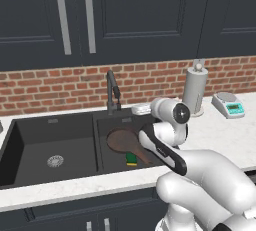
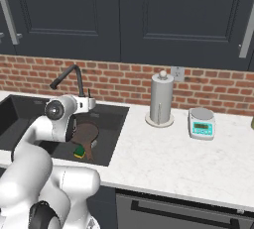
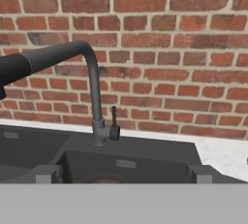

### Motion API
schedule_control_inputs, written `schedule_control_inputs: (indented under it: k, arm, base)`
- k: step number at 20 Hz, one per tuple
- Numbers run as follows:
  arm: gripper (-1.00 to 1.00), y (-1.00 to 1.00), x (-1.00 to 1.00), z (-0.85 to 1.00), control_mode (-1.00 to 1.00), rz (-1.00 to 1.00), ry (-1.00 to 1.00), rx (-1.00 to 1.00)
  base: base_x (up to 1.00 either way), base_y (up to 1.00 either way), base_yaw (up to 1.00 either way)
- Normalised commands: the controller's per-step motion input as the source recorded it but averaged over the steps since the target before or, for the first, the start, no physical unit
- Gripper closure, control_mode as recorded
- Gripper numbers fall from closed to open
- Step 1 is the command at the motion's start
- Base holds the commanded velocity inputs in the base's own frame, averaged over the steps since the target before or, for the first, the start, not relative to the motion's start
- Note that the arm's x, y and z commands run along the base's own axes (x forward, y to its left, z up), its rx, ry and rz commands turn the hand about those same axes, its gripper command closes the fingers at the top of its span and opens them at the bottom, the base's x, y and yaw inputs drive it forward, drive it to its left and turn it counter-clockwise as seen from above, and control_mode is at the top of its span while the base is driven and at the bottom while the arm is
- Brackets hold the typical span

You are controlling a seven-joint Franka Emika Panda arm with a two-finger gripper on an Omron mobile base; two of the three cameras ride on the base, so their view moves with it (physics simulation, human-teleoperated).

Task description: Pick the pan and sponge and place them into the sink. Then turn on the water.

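The dark-brown pan [image 1: 121, 140] [image 2: 87, 133] lies in the right basin of the black sink [image 1: 35, 145] [image 2: 113, 119] [image 3: 150, 162], its handle pointing toward the front. The green and yellow sponge [image 1: 131, 159] [image 2: 78, 151] rests in the same basin beside the handle. My gripper [image 1: 142, 109] [image 2: 91, 103] [image 3: 123, 174] hovers over the back of that basin, open and empty, facing the dark arched faucet [image 1: 112, 92] [image 2: 67, 77] [image 3: 93, 92]. The faucet's small lever [image 3: 114, 121] stands upright just beyond my fingertips. No water is in view at the spout.
A paper towel roll [image 1: 195, 89] [image 2: 161, 99] stands on the white counter right of the sink, with a kitchen scale [image 1: 228, 105] [image 2: 201, 123] further right. The brick wall [image 3: 160, 48] rises behind the faucet. Dark cabinets hang above.
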Motion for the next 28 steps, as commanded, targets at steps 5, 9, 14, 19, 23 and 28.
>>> schedule_control_inputs:
  k: [5, 9, 14, 19, 23, 28]
  arm:
    - [-1.0, 0.02, 0.0, 0.0, -1.0, 0.0, -0.02, 0.0]
    - [-1.0, 0.03, 0.02, 0.0, -1.0, 0.0, -0.01, 0.0]
    - [-1.0, 0.01, 0.06, 0.0, -1.0, 0.0, 0.0, 0.0]
    - [-1.0, 0.05, 0.04, 0.0, -1.0, 0.0, 0.0, 0.0]
    - [-1.0, 0.05, 0.04, 0.0, -1.0, 0.0, -0.01, 0.0]
    - [-1.0, 0.1, 0.12, 0.0, -1.0, 0.0, 0.0, 0.0]
  base:
    - [0.0, 0.0, 0.0]
    - [0.0, 0.0, 0.0]
    - [0.0, 0.0, 0.0]
    - [0.0, 0.0, 0.0]
    - [0.0, 0.0, 0.0]
    - [0.0, 0.0, 0.0]
